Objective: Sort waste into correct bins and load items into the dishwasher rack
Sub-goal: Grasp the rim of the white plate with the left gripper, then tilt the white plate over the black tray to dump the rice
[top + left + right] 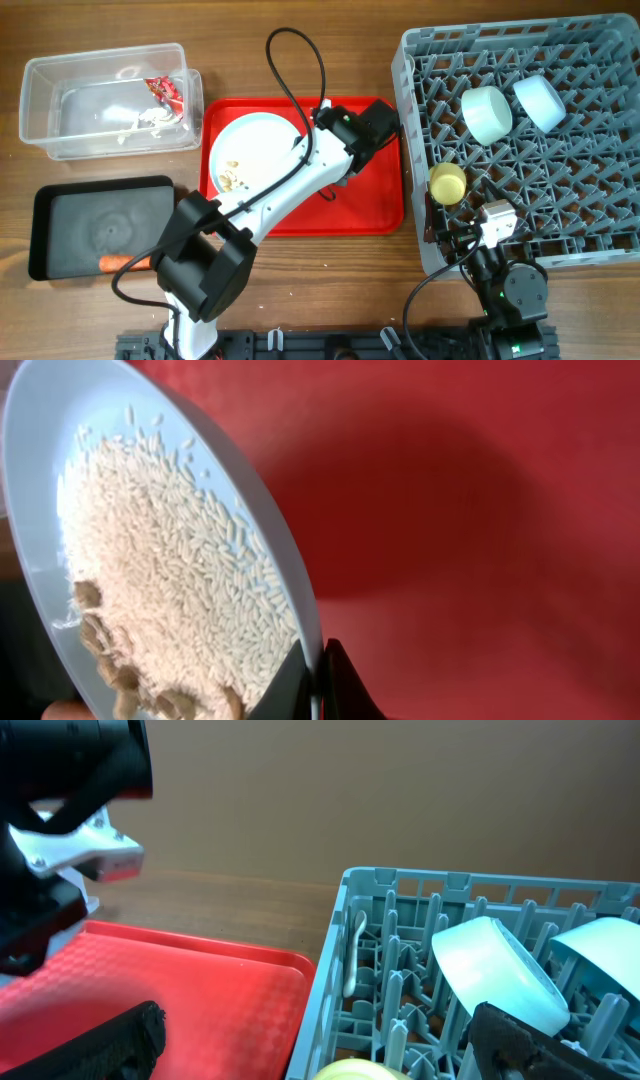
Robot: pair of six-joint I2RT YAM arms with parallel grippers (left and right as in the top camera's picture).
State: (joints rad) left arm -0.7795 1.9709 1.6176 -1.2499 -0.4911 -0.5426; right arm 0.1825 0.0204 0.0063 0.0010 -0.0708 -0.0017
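The pale blue plate (250, 140) is lifted above the red tray (370, 210), with beige peanut shells and rice grains on it. My left gripper (312, 132) is shut on the plate's right rim. In the left wrist view the plate (40, 450) is tilted above the tray, with rice grains and shells (110, 670) lying on it; the gripper (318, 682) pinches the rim. The dishwasher rack (600, 250) holds a mint bowl (487, 113), a pale blue bowl (540, 102), a yellow-green cup (447, 183) and a white spoon (352, 955). My right gripper (445, 238) is open and empty at the rack's front left corner.
The clear tub (60, 140) at the back left holds the red-and-white wrapper (165, 92) and white paper scrap (150, 120). The black tray (60, 210) at the front left holds the orange carrot (115, 263). The left arm's cable arcs over the red tray.
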